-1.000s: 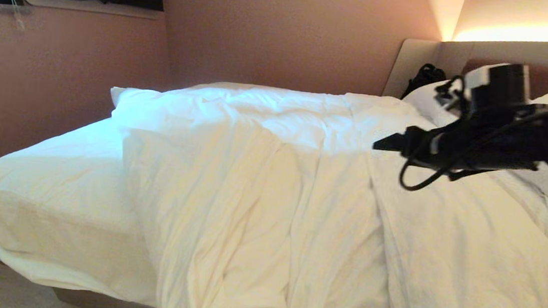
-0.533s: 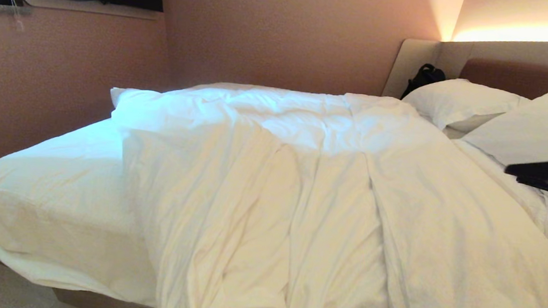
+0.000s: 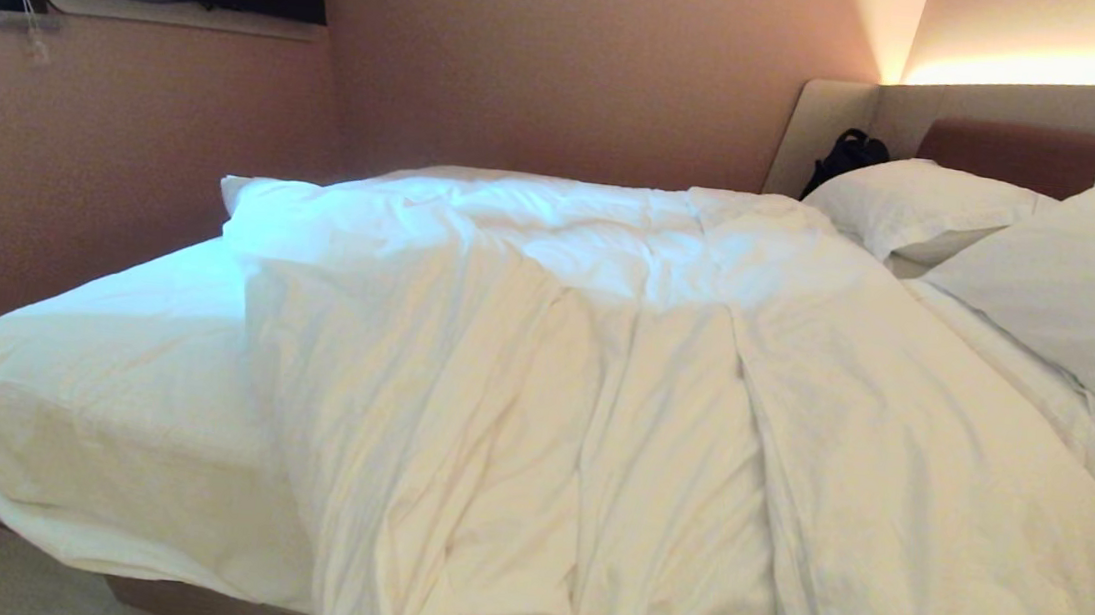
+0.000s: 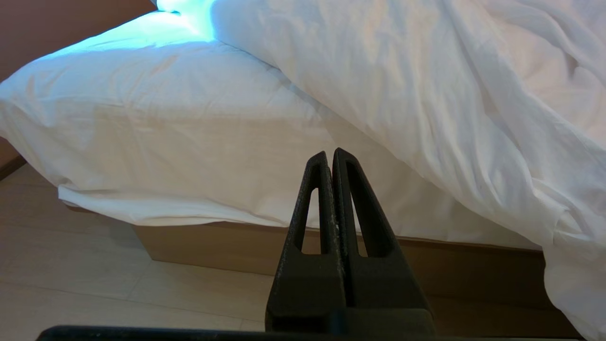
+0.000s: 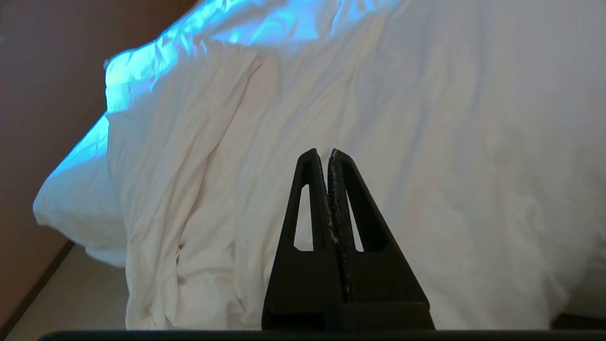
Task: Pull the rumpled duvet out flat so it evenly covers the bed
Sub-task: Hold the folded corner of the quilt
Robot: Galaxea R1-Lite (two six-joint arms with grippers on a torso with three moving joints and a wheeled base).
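My right gripper has just swung out of the head view and pinched closed on nothing. The duvet lies rumpled, leaving the bed foot bare; pulling remains.

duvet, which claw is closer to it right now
Right, judging by the wrist views. The right claw is shut, pointing straight at the duvet with cloth filling its view. The left claw, also shut, faces the bare mattress side of the bed, with the duvet off to one side.
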